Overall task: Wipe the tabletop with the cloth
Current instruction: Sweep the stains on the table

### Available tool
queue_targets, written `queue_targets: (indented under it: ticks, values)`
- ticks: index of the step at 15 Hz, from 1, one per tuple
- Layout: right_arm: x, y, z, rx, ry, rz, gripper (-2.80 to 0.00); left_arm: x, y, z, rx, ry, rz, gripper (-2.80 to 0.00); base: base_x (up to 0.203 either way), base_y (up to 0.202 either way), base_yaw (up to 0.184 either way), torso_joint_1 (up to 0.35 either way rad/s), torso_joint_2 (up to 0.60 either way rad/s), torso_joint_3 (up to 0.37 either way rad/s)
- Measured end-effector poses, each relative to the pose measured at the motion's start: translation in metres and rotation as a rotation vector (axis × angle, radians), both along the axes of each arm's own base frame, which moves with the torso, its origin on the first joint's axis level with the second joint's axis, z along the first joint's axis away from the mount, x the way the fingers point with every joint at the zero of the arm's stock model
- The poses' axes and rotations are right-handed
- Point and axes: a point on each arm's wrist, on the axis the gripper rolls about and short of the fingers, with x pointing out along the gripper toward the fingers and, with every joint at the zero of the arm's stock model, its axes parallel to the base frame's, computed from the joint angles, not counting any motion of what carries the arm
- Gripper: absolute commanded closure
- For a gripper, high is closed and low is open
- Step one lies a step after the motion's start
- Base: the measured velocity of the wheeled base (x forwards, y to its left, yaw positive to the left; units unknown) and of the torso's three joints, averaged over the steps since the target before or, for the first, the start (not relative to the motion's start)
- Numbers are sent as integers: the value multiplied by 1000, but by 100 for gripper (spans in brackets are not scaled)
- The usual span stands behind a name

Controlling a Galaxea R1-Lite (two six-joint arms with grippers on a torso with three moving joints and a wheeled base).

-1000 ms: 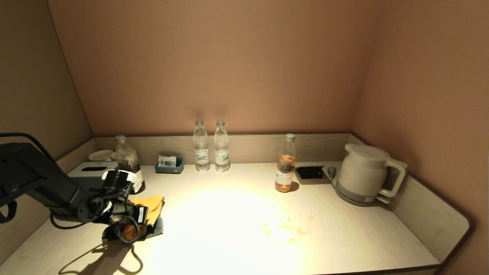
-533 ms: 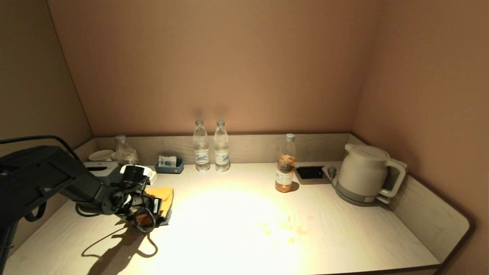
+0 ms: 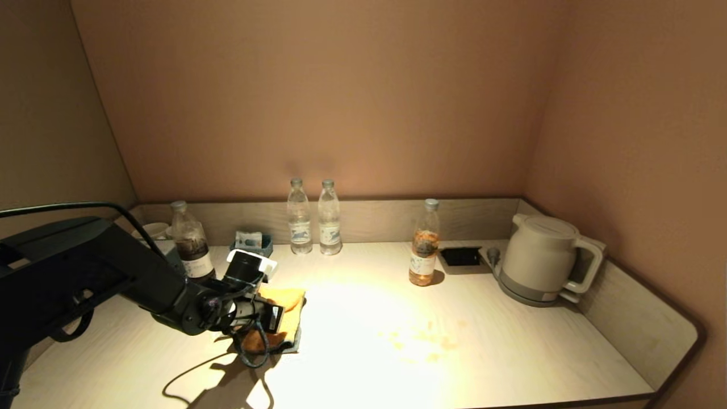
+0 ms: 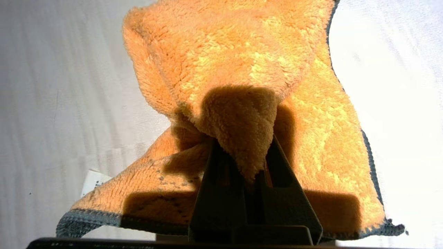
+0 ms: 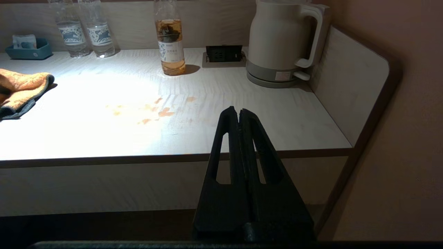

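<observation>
Cloth (image 3: 282, 311): orange, bunched, lying on the worktop (image 3: 511, 346), left of the orange stains (image 3: 423, 339); we see the left hand (image 4: 250, 162) clamped on a fold of it. Right hand (image 5: 239, 116): fingers pressed together, empty, parked before the worktop's front edge.

place: hotel room nook | evidence: kettle (image 3: 539, 258), water bottles (image 3: 313, 218), cup (image 3: 149, 230), sachet tray (image 3: 251, 245), built-in socket (image 3: 460, 257)
</observation>
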Motion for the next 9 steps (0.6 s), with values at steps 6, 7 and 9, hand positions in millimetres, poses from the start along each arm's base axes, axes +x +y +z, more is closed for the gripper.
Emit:
queue_targets:
  ticks: [6,7,9]
  values:
    - [0,0,0,0,0,1,0,-39,22,-3,67,73,50,0,0,0,0,0,0,0]
    - [0,0,0,0,0,1,0,-42,35,-4,77,86,84,0,0,0,0,0,0,0]
    - [0,0,0,0,0,0,0,-45,65,-6,96,106,169,0,0,0,0,0,0,0]
